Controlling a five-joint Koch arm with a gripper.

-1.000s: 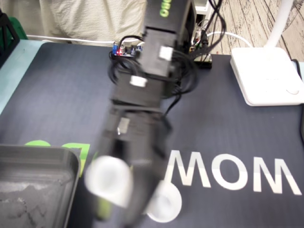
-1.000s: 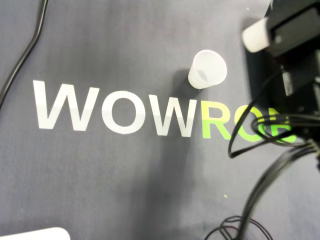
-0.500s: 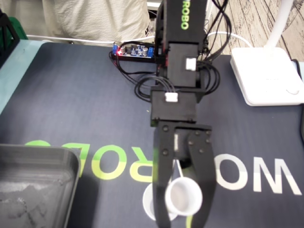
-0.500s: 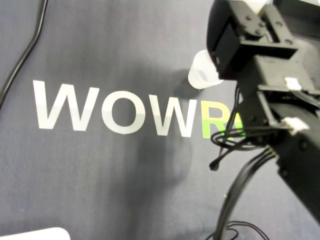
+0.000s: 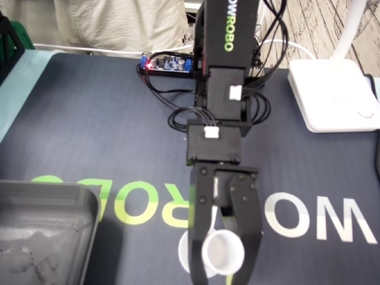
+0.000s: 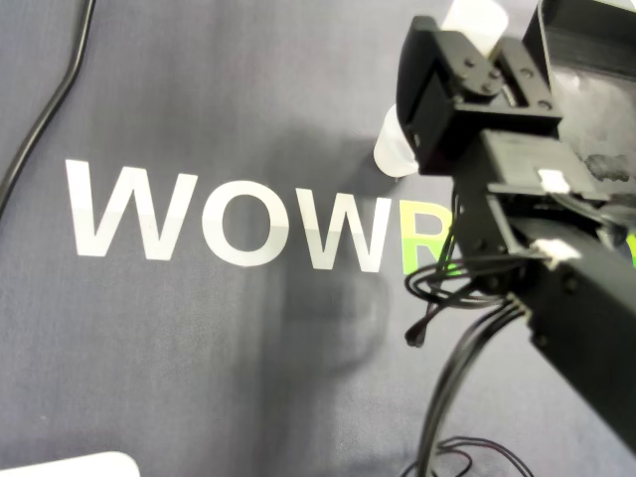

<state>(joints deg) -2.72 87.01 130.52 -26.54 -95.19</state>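
My black gripper (image 5: 223,270) is shut on a small translucent white cup (image 5: 222,253), whose open mouth faces the fixed camera. It hangs low over the dark mat near the front edge. A second, similar cup (image 5: 184,252) stands on the mat just to the left, half hidden behind the left finger. In the overhead view the held cup (image 6: 476,17) shows between the jaws of the gripper (image 6: 478,42) at the top edge. There the standing cup (image 6: 389,147) peeks out at the gripper's left side, above the letters.
A grey plastic tray (image 5: 41,228) sits at the front left of the fixed view and shows at the top right of the overhead view (image 6: 602,119). A white lamp base (image 5: 332,95) stands at the back right. A circuit board (image 5: 167,63) and cables lie behind the arm.
The arm swung from beside the tray to the right in the fixed view, carrying the cup. It now holds the cup next to the standing cup, slightly lower than half a second ago.
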